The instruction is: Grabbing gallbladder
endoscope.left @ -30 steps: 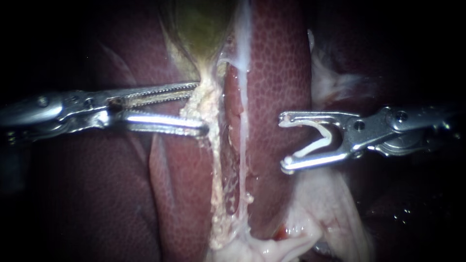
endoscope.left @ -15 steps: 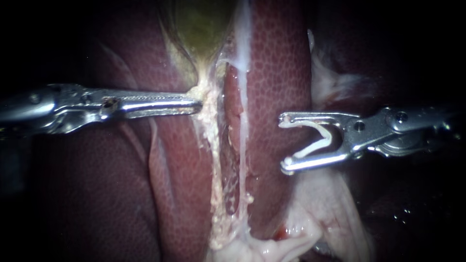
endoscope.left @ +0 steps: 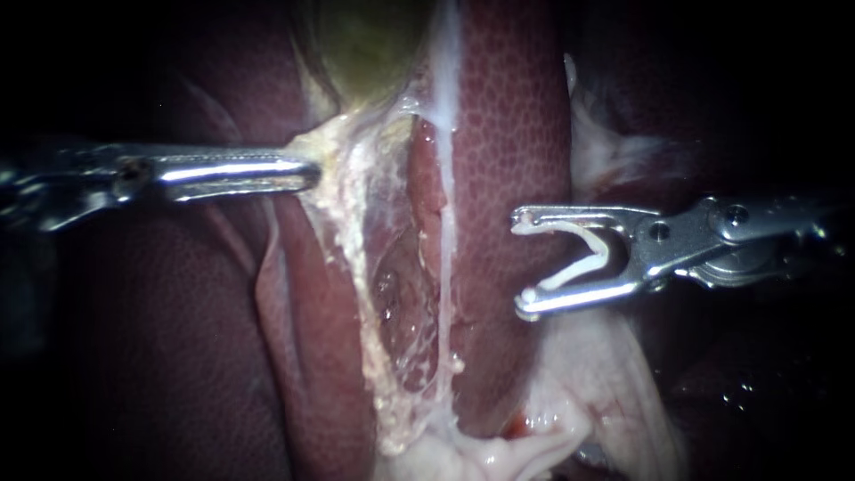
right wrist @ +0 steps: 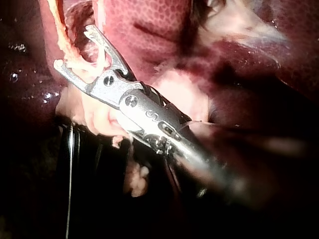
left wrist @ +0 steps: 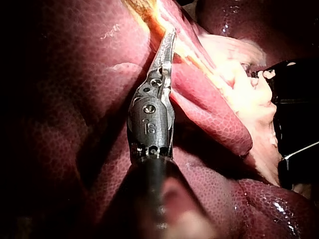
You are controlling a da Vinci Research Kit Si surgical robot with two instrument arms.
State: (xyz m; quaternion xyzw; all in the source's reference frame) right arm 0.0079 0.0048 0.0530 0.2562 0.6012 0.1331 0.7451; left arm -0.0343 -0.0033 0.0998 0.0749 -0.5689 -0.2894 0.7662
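The greenish gallbladder lies at the top of the endoscope view, between lobes of the liver. From it a pale yellowish strand of tissue runs downward. My left instrument has its jaws shut on the edge of that tissue just below the gallbladder and holds it stretched to the left. In the left wrist view its jaws lie together on the pale tissue. My right instrument hangs apart to the right, jaws spread around a white clip. The right wrist view shows the same jaws and clip.
A thin whitish strand runs down the liver beside the stretched tissue. Pale fatty tissue lies below the right instrument. Dark red liver surrounds the left instrument's shaft.
The left instrument's jaws have shut on the pale tissue below the gallbladder and drawn it to the left, spreading it into a thin sheet. The right instrument has not moved.
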